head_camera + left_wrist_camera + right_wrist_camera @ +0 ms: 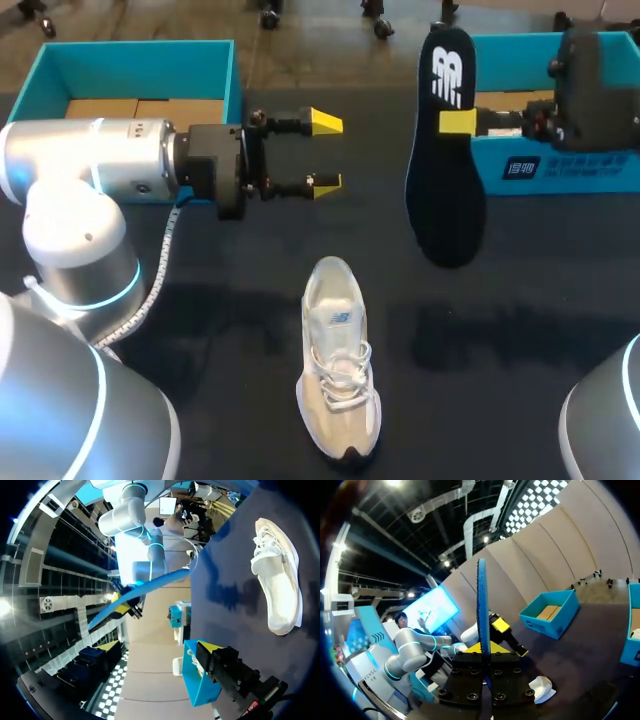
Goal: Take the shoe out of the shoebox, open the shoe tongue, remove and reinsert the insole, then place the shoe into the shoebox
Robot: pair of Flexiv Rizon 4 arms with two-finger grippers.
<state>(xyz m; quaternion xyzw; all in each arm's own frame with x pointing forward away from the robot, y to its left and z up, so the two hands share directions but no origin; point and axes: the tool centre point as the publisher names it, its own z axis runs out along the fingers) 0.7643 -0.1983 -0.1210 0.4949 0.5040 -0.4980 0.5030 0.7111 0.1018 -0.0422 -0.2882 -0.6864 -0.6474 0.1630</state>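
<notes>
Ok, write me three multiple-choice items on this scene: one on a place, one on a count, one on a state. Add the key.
1. Where is the shoe?
A. Inside a box
B. On the table, outside the boxes
C. Held up in a gripper

2. How many teal boxes are on the table?
A. One
B. Two
C. Three

3. The fingers of the left gripper are:
A. Open, holding nothing
B. Shut on the insole
C. Shut on the shoe

Key:
1 B: the shoe lies on the dark tabletop, nearer than both boxes.
2 B: one box is at the far left and one at the far right.
3 A: the yellow tips stand apart with nothing between them, and the insole is held by the right gripper.
</notes>
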